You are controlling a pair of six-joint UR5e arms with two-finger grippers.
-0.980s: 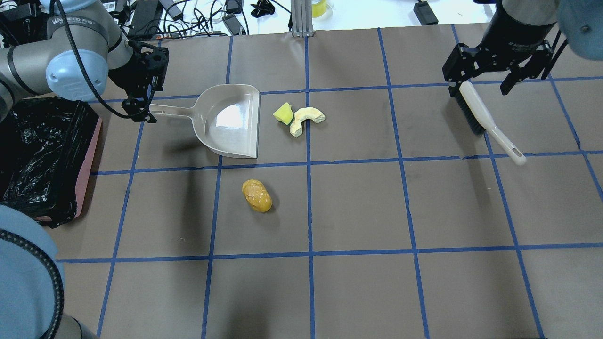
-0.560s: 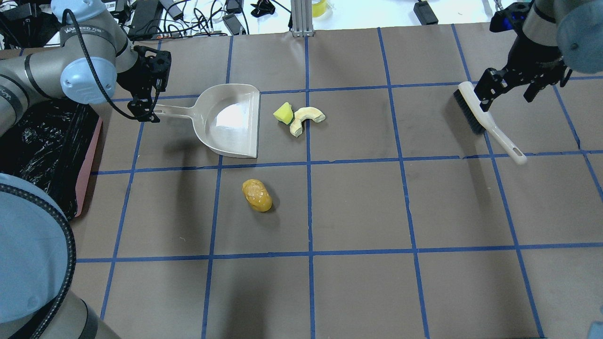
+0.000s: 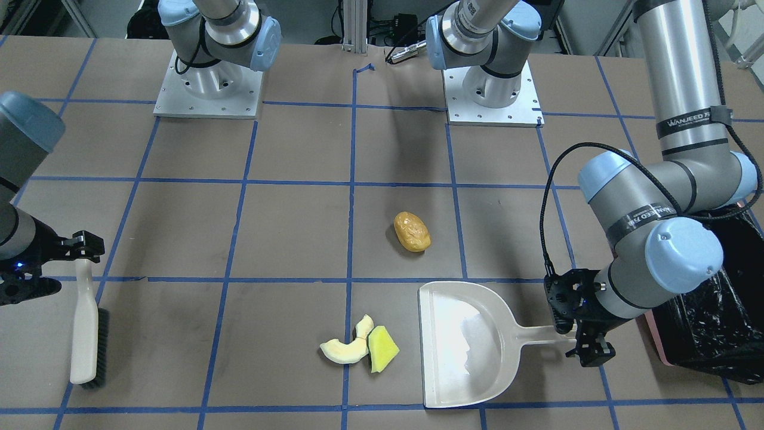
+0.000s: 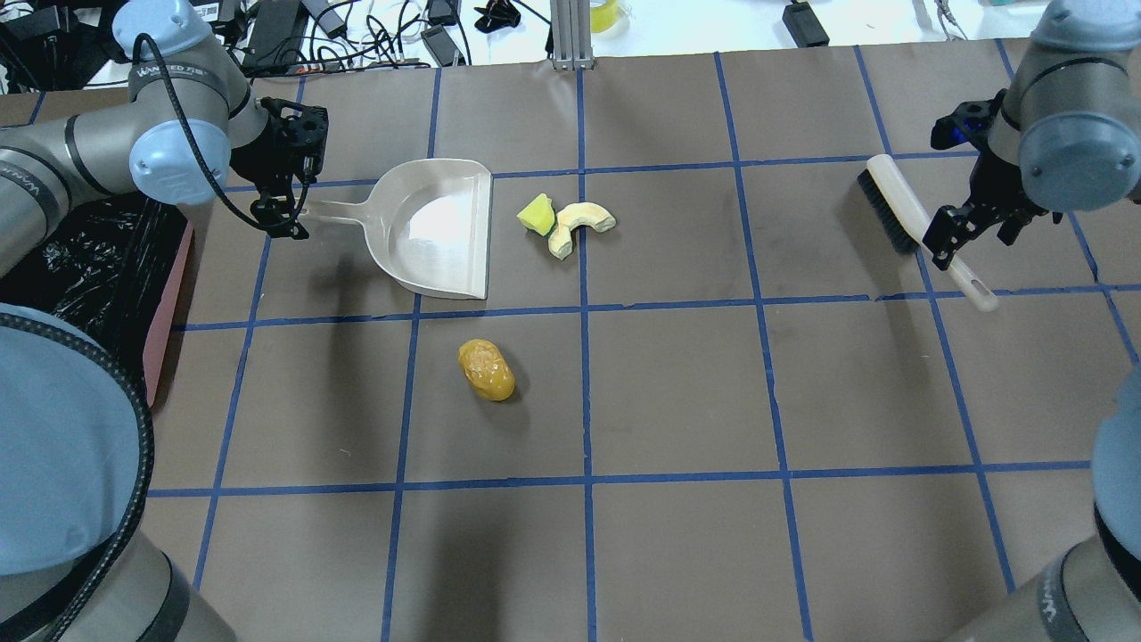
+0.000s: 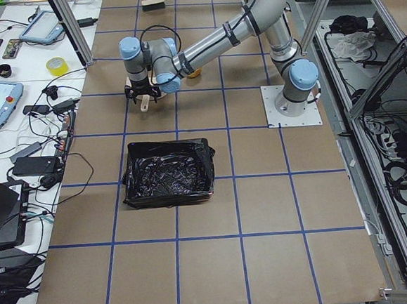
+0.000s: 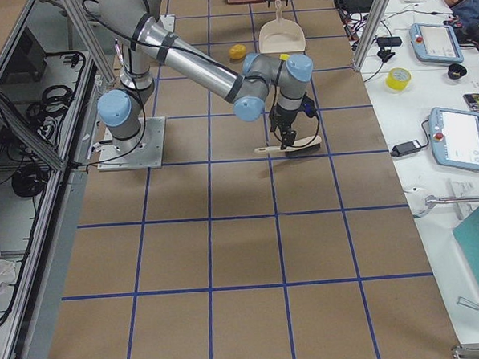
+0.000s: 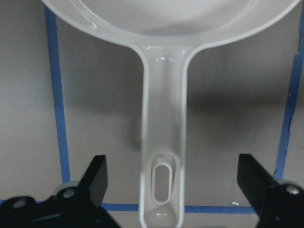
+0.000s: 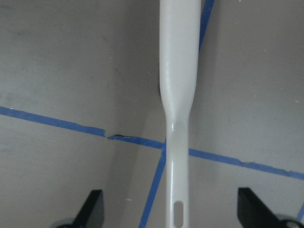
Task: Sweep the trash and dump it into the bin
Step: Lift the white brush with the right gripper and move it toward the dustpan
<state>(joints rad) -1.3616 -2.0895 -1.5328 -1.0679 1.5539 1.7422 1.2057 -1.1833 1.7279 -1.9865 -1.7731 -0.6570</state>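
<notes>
While both arms sit low over the far half of the brown paper-covered table [image 4: 677, 392] with its grid of blue tape, neither is holding anything. The left gripper [image 7: 175, 183] has its two dark fingers [image 7: 95, 180] spread wide on either side of the slotted end of the handle of the cream plastic dustpan [image 4: 437, 227], with clear gaps between fingers and handle in the wrist view. The right gripper [image 8: 175, 209] is likewise spread, straddling the thin handle of the cream hand brush with dark bristles [image 4: 900, 209], which lies flat across a tape line without touching either finger. The dustpan lies flat with its open mouth facing the trash. Just beside that mouth lie the yellow-green wedge [image 4: 537, 215] and the pale cream curved rind slice [image 4: 588, 214], touching each other. The golden-brown potato-like oval [image 4: 486, 370] lies alone in the next grid square nearer the robot, apart from the pan. The rectangular pink bin lined with a crinkly black plastic bag [image 4: 168, 303] stands at the table's left side, behind the left arm's elbow, and no trash shows in it.
</notes>
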